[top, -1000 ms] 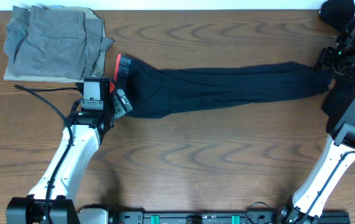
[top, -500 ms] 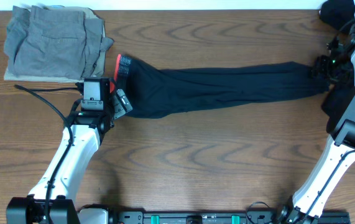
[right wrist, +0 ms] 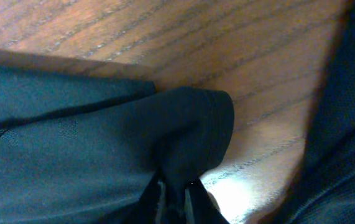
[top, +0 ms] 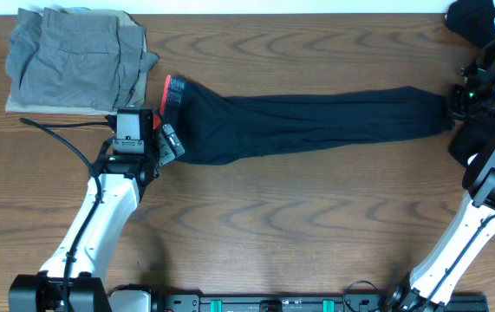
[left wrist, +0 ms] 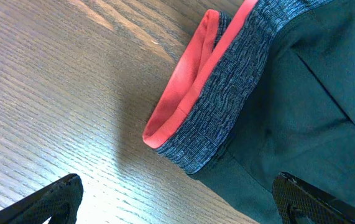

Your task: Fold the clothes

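Note:
The long black garment (top: 316,117) lies stretched across the table, its heather-grey and coral-red band (top: 171,94) at the left end. My left gripper (top: 171,143) stands open just below that band. In the left wrist view its fingertips (left wrist: 56,199) straddle bare wood and the black fabric (left wrist: 314,93), touching nothing, with the band (left wrist: 227,93) ahead of them. My right gripper (top: 452,107) is shut on the garment's right end. The right wrist view shows that gripper (right wrist: 174,202) pinching a bunched fold of the black fabric (right wrist: 189,124).
A pile of folded grey clothes (top: 74,56) sits at the back left corner. A black cloth (top: 471,16) lies at the back right, and more dark fabric (top: 465,143) lies beside the right arm. A black cable (top: 56,130) runs left of the left arm.
My right gripper has come down and shut on the black garment's right end. The left arm has not moved.

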`<action>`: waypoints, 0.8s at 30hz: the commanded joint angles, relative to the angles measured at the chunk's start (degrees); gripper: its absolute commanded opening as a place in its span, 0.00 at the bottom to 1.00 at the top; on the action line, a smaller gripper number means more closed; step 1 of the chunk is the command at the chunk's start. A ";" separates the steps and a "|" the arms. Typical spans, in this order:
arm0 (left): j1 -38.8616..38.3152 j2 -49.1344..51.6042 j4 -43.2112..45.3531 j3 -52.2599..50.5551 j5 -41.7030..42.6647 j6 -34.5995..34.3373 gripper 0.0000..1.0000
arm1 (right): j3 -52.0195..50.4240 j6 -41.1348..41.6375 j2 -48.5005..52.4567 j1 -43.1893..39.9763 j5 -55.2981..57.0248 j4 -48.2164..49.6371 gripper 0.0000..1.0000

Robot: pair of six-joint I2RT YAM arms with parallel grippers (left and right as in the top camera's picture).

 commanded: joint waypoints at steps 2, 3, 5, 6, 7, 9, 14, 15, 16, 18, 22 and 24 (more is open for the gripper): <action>0.17 -0.20 0.00 1.11 -0.26 -0.72 0.98 | -0.66 -0.20 1.60 -1.18 -2.36 -0.59 0.03; 0.17 -0.20 0.15 1.11 -0.26 -0.72 0.98 | 0.15 -0.20 1.60 -1.57 -3.13 -0.94 0.02; 0.17 -0.20 0.26 1.11 -0.26 -0.74 0.98 | 1.95 -0.46 1.60 -2.21 -4.66 -1.84 0.02; 0.17 -0.20 0.33 1.11 -0.26 -0.74 0.98 | 3.13 -0.98 1.60 -2.54 -5.42 -2.49 0.01; 0.17 -0.20 0.33 1.11 -0.26 -0.74 0.98 | 4.31 -1.64 1.60 -2.82 -6.10 -3.17 0.01; 0.17 -0.20 0.31 1.11 -0.26 -0.74 0.98 | 7.04 -3.02 1.60 -3.23 -7.21 -4.63 0.01; 0.17 -0.20 0.15 1.11 -0.26 -0.72 0.98 | 14.95 -5.62 1.60 -2.80 -8.13 -10.86 0.01; 0.17 -0.20 0.17 1.11 -0.26 -0.72 0.98 | 15.98 -6.12 1.60 -2.45 -8.55 -12.11 0.01; 0.17 -0.20 0.17 1.11 -0.26 -0.74 0.98 | 16.94 -6.43 1.60 -1.99 -8.87 -13.38 0.01; 0.17 -0.20 0.20 1.11 -0.26 -0.74 0.98 | 18.21 -6.45 1.60 -1.01 -8.98 -15.45 0.01; 0.17 -0.20 0.22 1.11 -0.28 -0.72 0.98 | 18.91 -6.73 1.60 2.23 -9.46 -18.08 0.01; 0.17 -0.20 0.17 1.11 -0.28 -0.72 0.98 | 18.91 -9.53 1.60 4.26 -12.74 -18.67 0.01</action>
